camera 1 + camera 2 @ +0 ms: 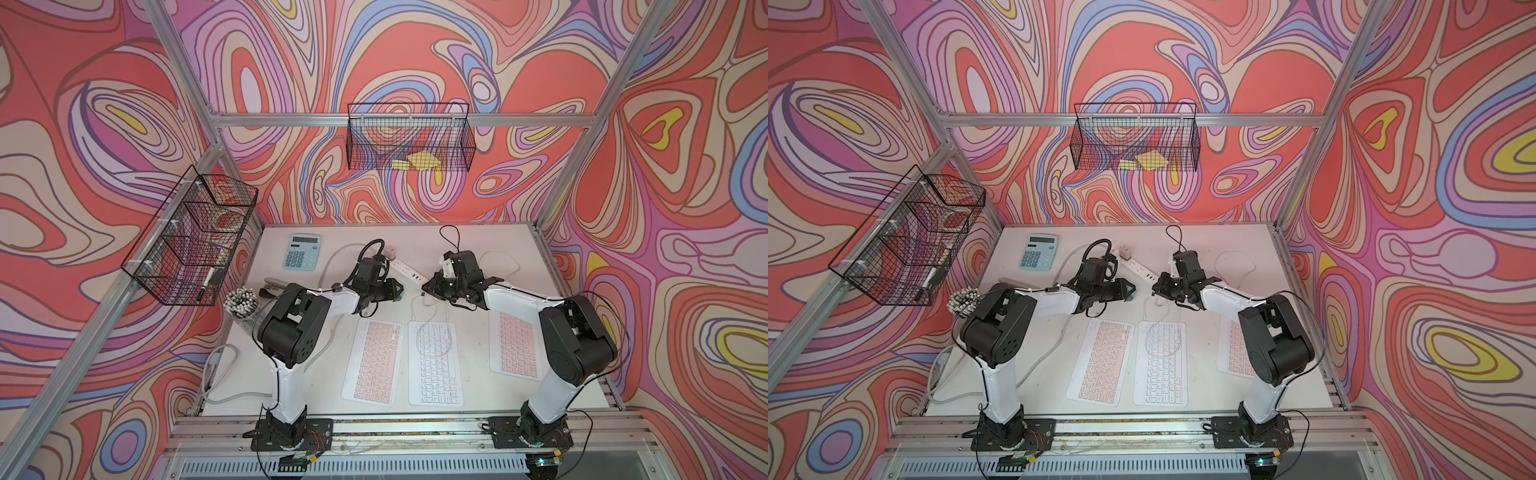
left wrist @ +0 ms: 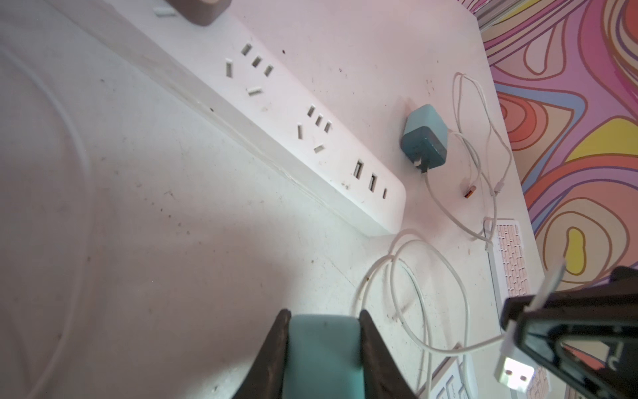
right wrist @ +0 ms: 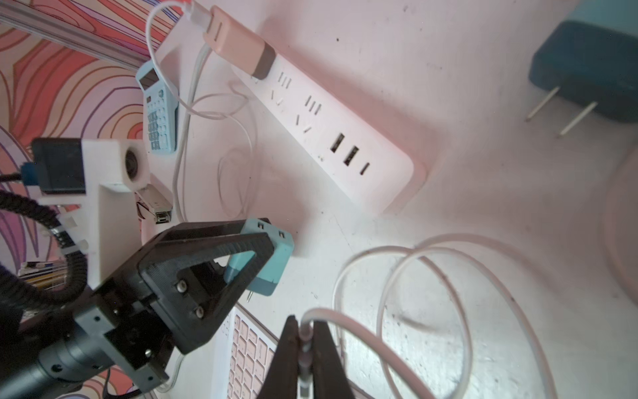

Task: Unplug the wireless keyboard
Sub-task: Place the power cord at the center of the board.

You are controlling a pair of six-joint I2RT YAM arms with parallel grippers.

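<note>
Now, left to right. My left gripper (image 2: 322, 321) is clamped on a teal charger block (image 3: 276, 262), held beside the USB end of the power strip (image 2: 276, 114) without touching it. The block's two ports face outward with nothing in them. My right gripper (image 3: 303, 323) is pressed together on the white cable (image 3: 362, 338), just behind its USB plug (image 2: 514, 374). The plug is free and apart from the block. The cable drops in loops onto the white keyboard (image 1: 436, 365). That keyboard lies flat, toward my bases from both grippers, with one pink keyboard (image 1: 374, 361) on its left and a second pink keyboard (image 1: 515, 345) on its right. I cannot tell whether the cable's far end sits in the keyboard.
</note>
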